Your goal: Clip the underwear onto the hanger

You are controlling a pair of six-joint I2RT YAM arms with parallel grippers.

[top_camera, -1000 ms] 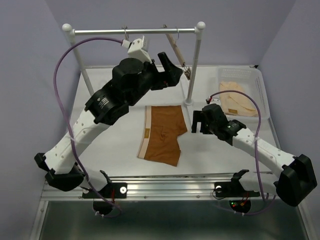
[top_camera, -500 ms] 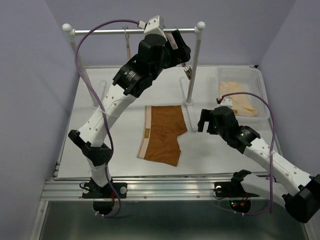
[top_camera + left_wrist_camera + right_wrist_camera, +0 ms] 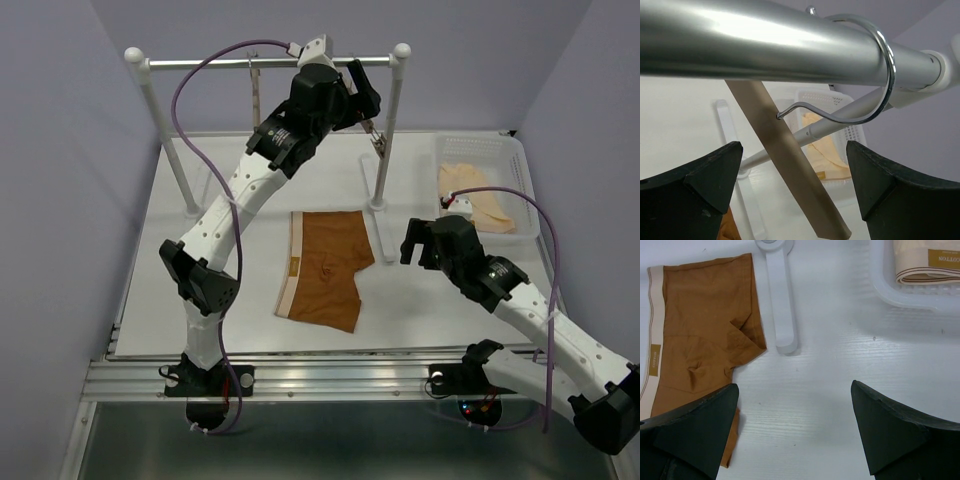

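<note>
Hanging hanger (image 3: 782, 160): hook over rail (image 3: 740, 45), seen L wrist and top cams.
L hand (image 3: 792, 150), R hand (image 3: 794, 387): fingers spread, empty.
Underwear (image 3: 700, 330): flat on counter (image 3: 830, 365).

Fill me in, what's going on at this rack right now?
The left gripper is up at the rail, open and facing the hanger, which hangs there by its hook; nothing is gripped. The underwear lies flat on the table, unclipped. The right gripper hovers open beside it, holding nothing.

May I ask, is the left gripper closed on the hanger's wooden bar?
No, the left gripper is open, its fingers apart on either side of the hanger without touching it.
</note>
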